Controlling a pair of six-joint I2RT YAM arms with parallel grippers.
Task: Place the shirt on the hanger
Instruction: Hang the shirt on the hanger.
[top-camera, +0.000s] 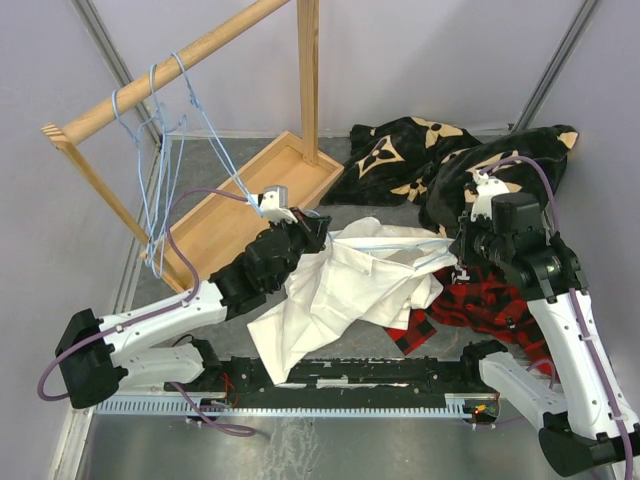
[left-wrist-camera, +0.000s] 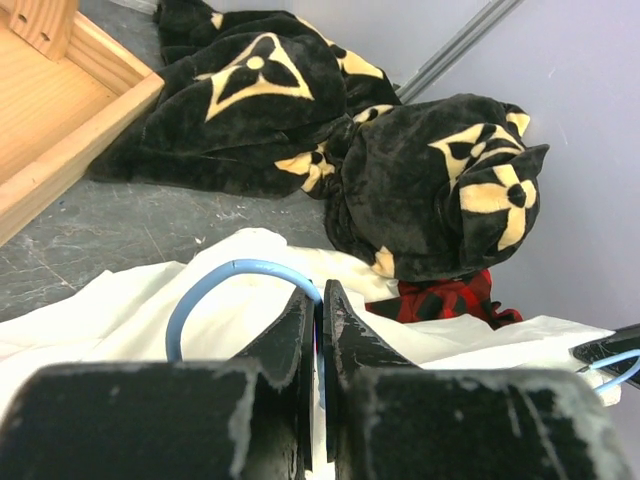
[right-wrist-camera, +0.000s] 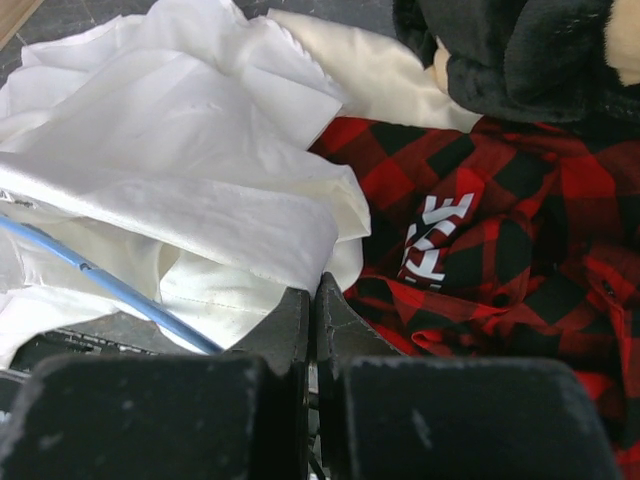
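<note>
Pinching the hanger (left-wrist-camera: 240, 265) over the shirt (top-camera: 330, 290), left claw (left-wrist-camera: 320, 300) is clamped tight; right claw (right-wrist-camera: 314, 300) grips the shirt edge.

Cream-white shirt (top-camera: 330, 290), light-blue hanger (left-wrist-camera: 245, 265), red-and-black plaid garment (top-camera: 480, 305), black blanket (top-camera: 400, 160) — tan flowers

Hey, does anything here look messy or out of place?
Yes. The shirt lies crumpled, partly over the plaid garment, with a blue hanger wire poking from its folds. The black blanket is heaped behind.
</note>
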